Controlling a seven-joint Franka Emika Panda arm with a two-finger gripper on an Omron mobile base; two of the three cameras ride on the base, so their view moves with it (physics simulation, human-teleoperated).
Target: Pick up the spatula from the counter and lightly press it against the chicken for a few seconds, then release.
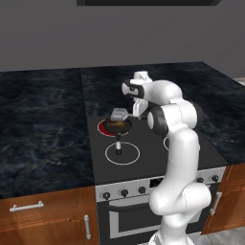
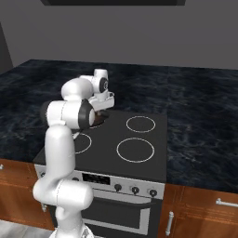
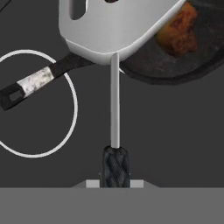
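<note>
The gripper (image 1: 137,111) is clamped on the dark braided grip of the spatula (image 3: 114,30). In the hand view the grip rises at bottom centre, and the finger pads show on either side of it. From the grip a thin grey shaft runs straight up to the wide, slotted blade.

The blade hangs over the near side of the pan (image 3: 175,72), covering part of it. The chicken (image 3: 177,30), browned and orange, lies in the pan just beside the blade's right edge. Whether blade and meat touch, I cannot tell.

The pan sits on the stove (image 3: 175,131), on the rear left burner (image 1: 103,127), which glows red. Its handle (image 3: 39,81) crosses the white ring (image 3: 75,105) of the front left burner. Dark counter (image 1: 43,124) flanks the stove.
</note>
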